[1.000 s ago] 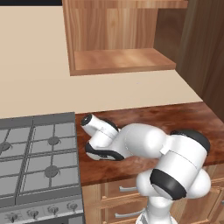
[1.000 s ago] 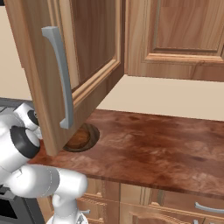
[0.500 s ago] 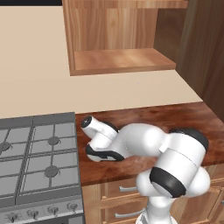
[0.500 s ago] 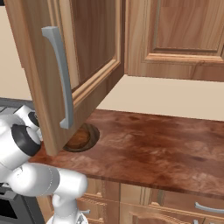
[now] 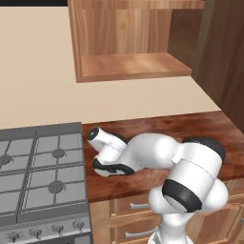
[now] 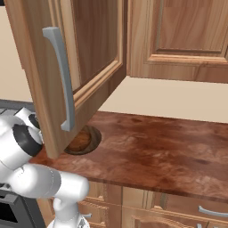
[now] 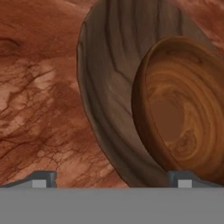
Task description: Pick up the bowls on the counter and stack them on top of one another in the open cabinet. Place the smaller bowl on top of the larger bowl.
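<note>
Gripper wide open, hovering low over the two bowls on the counter!

Left of the gripper [image 7: 113, 180] it's bare reddish counter [image 7: 39, 100]; its left fingertip [image 7: 40, 179] sits over that wood. Moving right, the large dark bowl [image 7: 109, 87] lies just ahead, and the small reddish bowl [image 7: 183, 118] appears to sit inside it, just ahead of the right fingertip. Nothing is between the fingers. From the base, the arm [image 5: 157, 152] bends down beside the stove [image 5: 40, 171], the open cabinet [image 5: 128, 64] above, its door [image 6: 67, 67] swung out.
</note>
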You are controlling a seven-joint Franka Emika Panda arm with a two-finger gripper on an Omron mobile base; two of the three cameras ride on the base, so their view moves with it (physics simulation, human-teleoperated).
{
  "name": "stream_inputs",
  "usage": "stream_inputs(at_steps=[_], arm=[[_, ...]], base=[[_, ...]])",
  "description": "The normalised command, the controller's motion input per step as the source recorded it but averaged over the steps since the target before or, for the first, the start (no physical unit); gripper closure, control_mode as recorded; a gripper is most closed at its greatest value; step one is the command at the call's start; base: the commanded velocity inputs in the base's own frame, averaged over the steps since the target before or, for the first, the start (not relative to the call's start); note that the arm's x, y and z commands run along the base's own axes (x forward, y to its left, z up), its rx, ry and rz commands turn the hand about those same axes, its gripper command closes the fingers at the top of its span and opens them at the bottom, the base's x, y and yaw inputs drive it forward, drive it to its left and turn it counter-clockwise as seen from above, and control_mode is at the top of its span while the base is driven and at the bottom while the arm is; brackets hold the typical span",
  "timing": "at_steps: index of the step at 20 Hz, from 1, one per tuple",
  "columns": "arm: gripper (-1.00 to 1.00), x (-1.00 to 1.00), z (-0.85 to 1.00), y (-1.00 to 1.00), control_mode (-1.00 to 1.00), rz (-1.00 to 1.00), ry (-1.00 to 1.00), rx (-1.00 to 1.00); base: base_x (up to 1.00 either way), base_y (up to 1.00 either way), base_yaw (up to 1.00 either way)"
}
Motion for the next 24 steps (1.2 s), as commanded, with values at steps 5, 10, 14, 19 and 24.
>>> stream_inputs(at_steps=[5, 10, 14, 19, 24], arm=[[-1.0, 0.05, -0.14, 0.0, -1.0, 0.0, 0.0, 0.0], [-1.0, 0.04, -0.14, 0.0, -1.0, 0.0, 0.0, 0.0], [-1.0, 0.01, -0.04, -0.03, -1.0, 0.0, 0.0, 0.0], [-1.0, 0.0, 0.05, -0.11, -1.0, 0.0, 0.0, 0.0], [-1.0, 0.0, 0.1, -0.11, -1.0, 0.0, 0.0, 0.0]], base=[[0.0, 0.0, 0.0], [0.0, 0.0, 0.0], [0.0, 0.0, 0.0], [0.0, 0.0, 0.0], [0.0, 0.0, 0.0]])
